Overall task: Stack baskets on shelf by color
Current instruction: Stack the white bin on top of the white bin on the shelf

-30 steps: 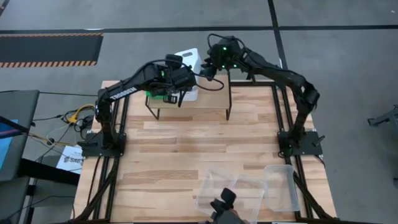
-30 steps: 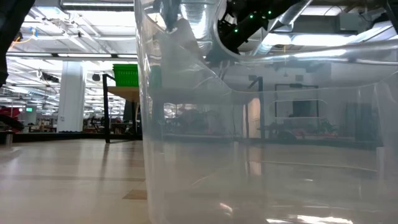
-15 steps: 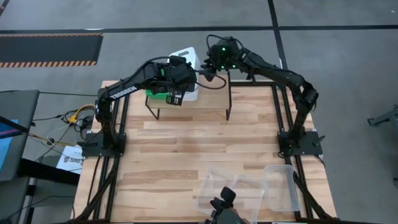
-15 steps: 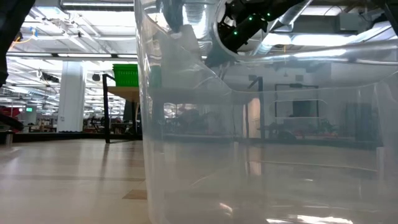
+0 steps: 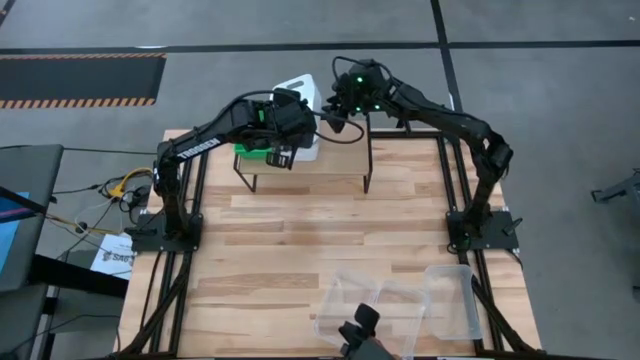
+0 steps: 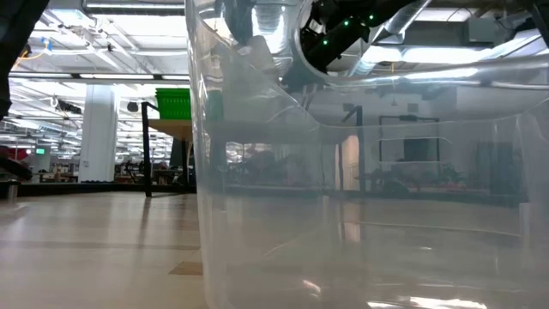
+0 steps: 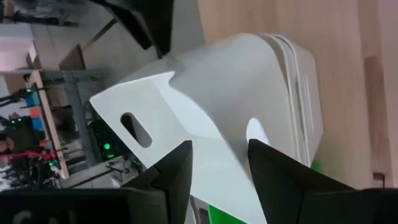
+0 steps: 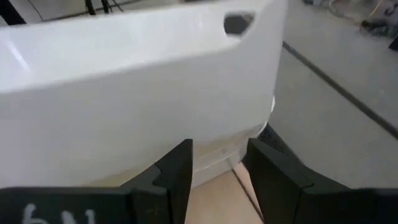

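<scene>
A white basket (image 5: 298, 92) hangs tilted over the shelf's (image 5: 340, 165) far left part, above a stack of white baskets (image 5: 306, 150). That stack stands next to the green baskets (image 5: 250, 158). My left gripper (image 5: 285, 150) is part open on the tilted basket's near end. My right gripper (image 5: 332, 115) is at its right side. The left wrist view shows the tilted basket (image 7: 205, 106) with a handle slot (image 7: 134, 127) and the white stack (image 7: 305, 93) beyond it. Clear baskets (image 5: 400, 305) lie at the table's near edge. My left gripper (image 7: 217, 168) has the white basket's wall (image 7: 217, 146) between its two fingers, coming slanting down from the table's left. The basket is lifted and tilted, its slotted far end raised. My right gripper (image 8: 217, 162) is part open beside the basket, coming from the table's right, slanting down.
The shelf's black legs (image 5: 368, 170) stand on the plank table. In the low view a clear basket (image 6: 360, 197) fills most of the picture right before the camera, with the green baskets (image 6: 173, 103) on the shelf far behind it.
My left gripper has turned a little at the shelf without changing place, and the white basket has tipped slightly with it. My right gripper has kept still.
</scene>
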### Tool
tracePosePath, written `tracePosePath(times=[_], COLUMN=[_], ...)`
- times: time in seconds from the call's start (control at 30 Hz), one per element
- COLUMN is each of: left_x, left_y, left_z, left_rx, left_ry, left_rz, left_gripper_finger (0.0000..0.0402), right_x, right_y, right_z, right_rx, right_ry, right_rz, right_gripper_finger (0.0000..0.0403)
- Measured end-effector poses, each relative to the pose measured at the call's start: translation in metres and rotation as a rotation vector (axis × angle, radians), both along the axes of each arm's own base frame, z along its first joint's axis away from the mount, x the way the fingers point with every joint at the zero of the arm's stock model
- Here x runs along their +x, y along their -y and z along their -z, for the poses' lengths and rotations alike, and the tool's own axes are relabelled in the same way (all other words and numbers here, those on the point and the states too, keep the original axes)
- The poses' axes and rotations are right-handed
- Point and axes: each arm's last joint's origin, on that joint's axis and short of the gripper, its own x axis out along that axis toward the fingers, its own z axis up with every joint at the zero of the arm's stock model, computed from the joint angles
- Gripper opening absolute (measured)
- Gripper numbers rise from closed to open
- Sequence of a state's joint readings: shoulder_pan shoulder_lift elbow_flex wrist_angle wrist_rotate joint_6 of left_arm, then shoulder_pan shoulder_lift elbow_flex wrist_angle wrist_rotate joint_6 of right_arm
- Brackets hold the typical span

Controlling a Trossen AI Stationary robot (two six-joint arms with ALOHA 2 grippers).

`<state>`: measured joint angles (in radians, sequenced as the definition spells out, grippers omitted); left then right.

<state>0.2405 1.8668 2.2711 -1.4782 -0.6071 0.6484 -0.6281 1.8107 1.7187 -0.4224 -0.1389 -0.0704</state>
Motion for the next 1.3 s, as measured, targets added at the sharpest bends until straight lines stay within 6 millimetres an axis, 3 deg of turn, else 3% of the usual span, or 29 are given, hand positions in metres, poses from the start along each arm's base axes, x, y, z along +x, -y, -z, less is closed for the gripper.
tracePosePath(times=[0.2,0.6,0.77,1.3], left_x=[-0.001,0.003,0.001,-0.031], left_y=[-0.002,0.002,0.000,-0.005], left_z=[0.000,-0.004,-0.007,-0.040], left_rx=[0.014,0.105,0.223,0.082], left_ry=[-0.030,-0.082,-0.123,0.482], left_rz=[0.010,0.091,0.027,-0.404], left_gripper_finger=[0.0147,0.0147,0.0147,0.0147], right_x=[-0.006,0.007,0.009,0.007], right_y=[-0.008,-0.016,-0.017,-0.022], right_z=[-0.018,-0.005,0.002,-0.005], right_rx=[-0.037,0.004,0.021,-0.002], right_ry=[0.046,0.013,-0.023,-0.007], right_rz=[-0.021,-0.089,-0.100,-0.111], right_gripper_finger=[0.0175,0.0175,0.0175,0.0175])
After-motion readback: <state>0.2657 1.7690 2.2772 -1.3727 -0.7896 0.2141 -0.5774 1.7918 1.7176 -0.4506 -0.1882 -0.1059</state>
